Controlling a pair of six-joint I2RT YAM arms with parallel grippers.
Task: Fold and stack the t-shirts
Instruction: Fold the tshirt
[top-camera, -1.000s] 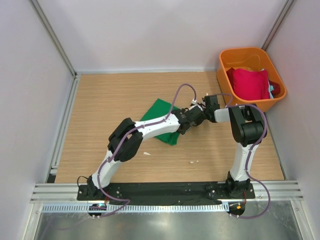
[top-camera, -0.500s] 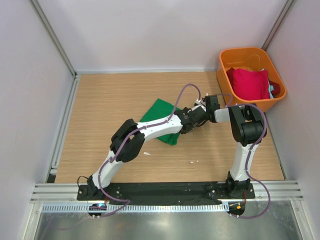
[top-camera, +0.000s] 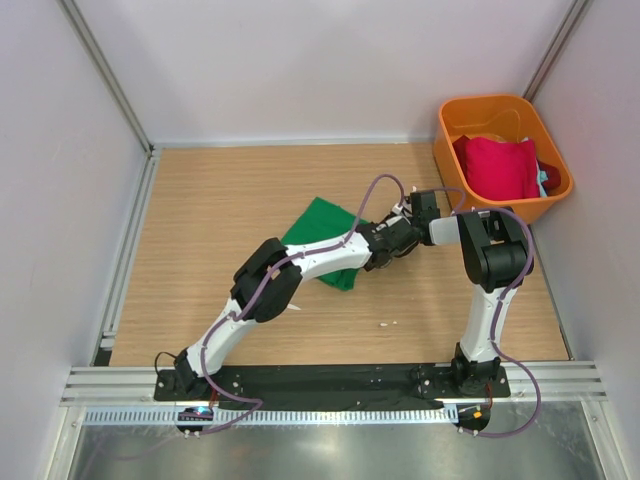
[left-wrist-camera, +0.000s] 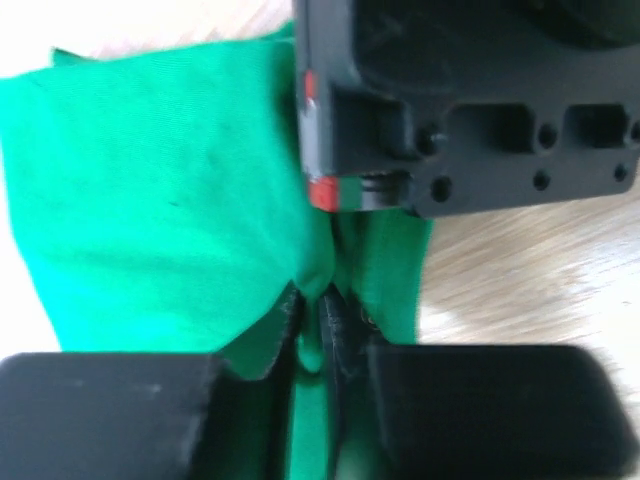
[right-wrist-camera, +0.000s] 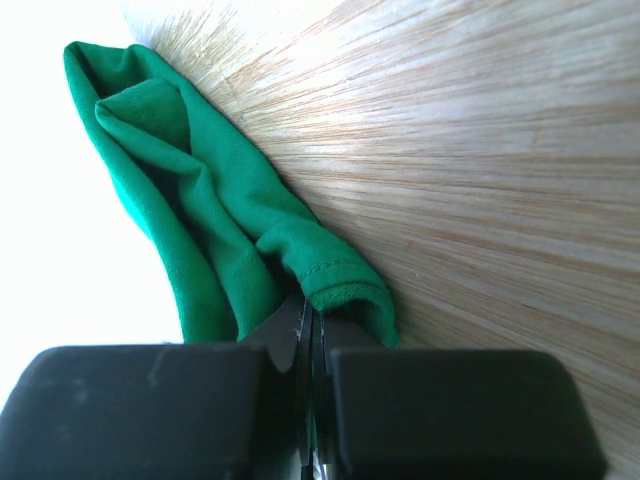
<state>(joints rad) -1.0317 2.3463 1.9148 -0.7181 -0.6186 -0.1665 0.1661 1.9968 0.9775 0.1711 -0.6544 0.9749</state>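
The left fingers (left-wrist-camera: 110, 410) and right fingers (right-wrist-camera: 460, 410) pinched the green t-shirt (top-camera: 318, 222) at one corner, its bulk stretching leftward across the worktop (top-camera: 220, 200).

The overhead view is evenly lit and sharp, with faint shadows. Both wrist views burn to white along their left edges, and the close black jaws look blurred.

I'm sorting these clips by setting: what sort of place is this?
Probably a robot test cell in a lab: a wooden table boxed in by plain white panels, two robot arms bolted at its near edge, a green shirt and an orange bin as props.
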